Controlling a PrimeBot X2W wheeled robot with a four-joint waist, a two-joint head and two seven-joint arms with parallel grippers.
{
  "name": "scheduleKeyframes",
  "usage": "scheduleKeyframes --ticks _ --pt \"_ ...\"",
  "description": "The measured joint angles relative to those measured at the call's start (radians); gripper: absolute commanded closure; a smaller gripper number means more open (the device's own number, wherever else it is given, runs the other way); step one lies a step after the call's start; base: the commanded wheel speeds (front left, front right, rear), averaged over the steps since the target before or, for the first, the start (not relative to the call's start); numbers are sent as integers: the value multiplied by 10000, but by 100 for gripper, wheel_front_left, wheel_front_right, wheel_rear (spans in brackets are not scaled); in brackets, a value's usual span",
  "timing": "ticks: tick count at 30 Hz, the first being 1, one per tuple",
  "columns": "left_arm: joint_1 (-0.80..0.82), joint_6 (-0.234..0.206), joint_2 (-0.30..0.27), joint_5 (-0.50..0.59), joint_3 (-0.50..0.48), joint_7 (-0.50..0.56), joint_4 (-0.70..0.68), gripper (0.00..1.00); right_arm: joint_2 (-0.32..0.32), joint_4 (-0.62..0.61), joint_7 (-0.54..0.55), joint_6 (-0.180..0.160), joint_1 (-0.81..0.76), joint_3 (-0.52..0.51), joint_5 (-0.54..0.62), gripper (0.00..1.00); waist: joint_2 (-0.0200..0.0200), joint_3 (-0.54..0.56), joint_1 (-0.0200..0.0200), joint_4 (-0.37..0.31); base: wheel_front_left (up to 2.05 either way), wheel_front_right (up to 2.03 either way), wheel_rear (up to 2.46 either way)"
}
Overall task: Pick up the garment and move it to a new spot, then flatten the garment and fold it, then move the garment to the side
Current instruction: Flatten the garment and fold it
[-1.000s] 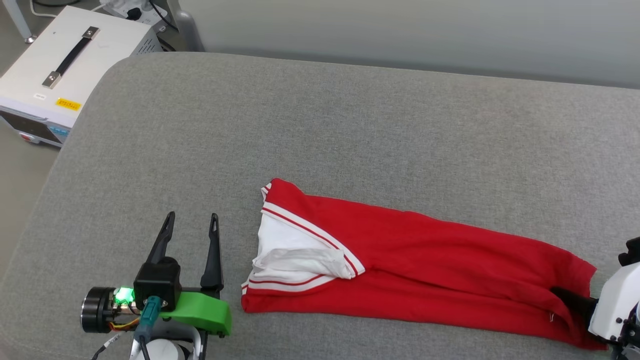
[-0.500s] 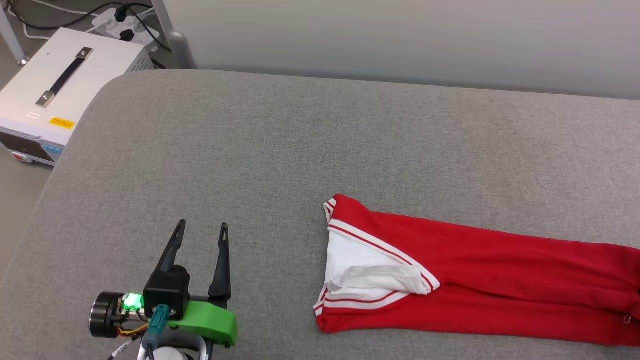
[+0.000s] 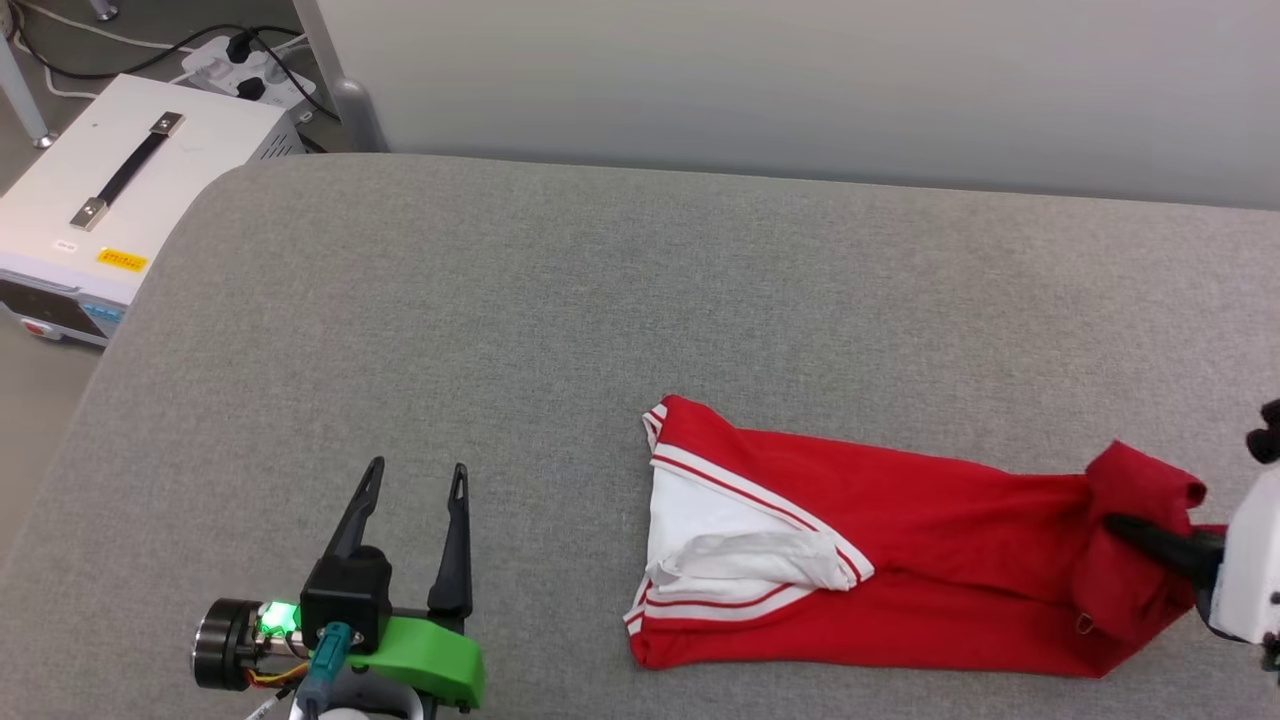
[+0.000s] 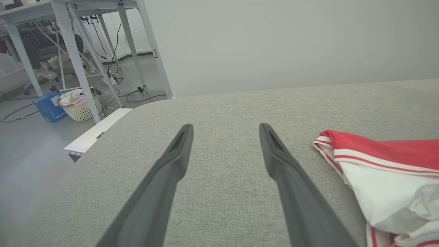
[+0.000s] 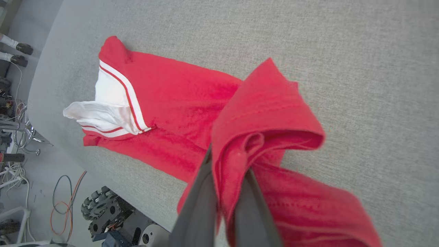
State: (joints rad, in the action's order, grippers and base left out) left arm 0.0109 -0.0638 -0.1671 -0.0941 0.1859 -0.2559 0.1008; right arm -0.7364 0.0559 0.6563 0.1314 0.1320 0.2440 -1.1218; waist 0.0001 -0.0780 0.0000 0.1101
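limp, light garment (image 3: 900, 560), hem pinched by right gripper (image 3: 1140, 530); left gripper (image 3: 415, 480) spread empty; opposite end likely next hold.

This is a lab or test room. A white instrument case (image 3: 60, 200) sits on the bare floor by a power strip (image 3: 230, 65) with trailing cables, and metal-legged benches (image 4: 76, 60) stand over loose cords and a basket (image 4: 81, 109).
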Motion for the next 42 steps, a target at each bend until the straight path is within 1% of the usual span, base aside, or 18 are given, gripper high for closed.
scheduleKeyframes --ticks 4,7,11,14,19,24,30,34,35,36,37,38,42 --pt "15 111 136 79 -4 0 50 0 516 -543 721 -2 652 479 616 100 0 -135 0 92 0 0 0" --pt "45 173 209 155 -10 0 92 0 991 -686 1246 0 1418 1106 1156 100 0 -273 0 168 0 0 0" --pt "219 286 368 230 4 0 176 0 1818 -550 1730 0 2517 2096 1626 100 0 -492 0 311 0 0 0" --pt "362 343 447 259 6 0 198 0 2255 -232 1862 0 3275 2853 1850 100 0 -639 0 423 0 0 0" --pt "557 380 527 343 -12 0 224 0 2903 604 1774 0 4258 3988 2146 100 0 -908 0 604 0 0 0" --pt "727 422 654 426 -12 0 234 0 3306 1590 1469 0 4698 4817 2171 100 0 -1205 0 730 0 0 0" --pt "942 422 754 433 -33 0 265 0 3524 2951 648 2 4891 5639 2393 100 0 -1508 1 820 0 0 0" --pt "971 422 784 435 -75 0 345 0 3561 3223 132 2 4979 6009 2290 100 0 -1498 0 788 0 0 0" --pt "971 422 784 435 -105 0 374 0 3559 3227 -67 2 4979 6027 2173 85 -1 -1462 0 765 0 0 0" --pt "970 426 784 443 -125 0 405 0 3534 3200 -272 2 4977 6038 2061 66 0 -1415 1 742 0 0 0" --pt "969 431 784 462 -140 0 426 0 3498 3145 -470 2 4974 6025 1965 5 -1 -1371 0 726 0 0 0" --pt "965 433 782 495 -153 0 449 0 3429 3024 -752 -2 4968 6004 1835 0 0 -1308 0 705 0 0 0" --pt "913 445 779 512 -238 0 474 0 2926 2144 -2050 0 4916 5751 1659 0 0 -1040 0 600 0 0 0"
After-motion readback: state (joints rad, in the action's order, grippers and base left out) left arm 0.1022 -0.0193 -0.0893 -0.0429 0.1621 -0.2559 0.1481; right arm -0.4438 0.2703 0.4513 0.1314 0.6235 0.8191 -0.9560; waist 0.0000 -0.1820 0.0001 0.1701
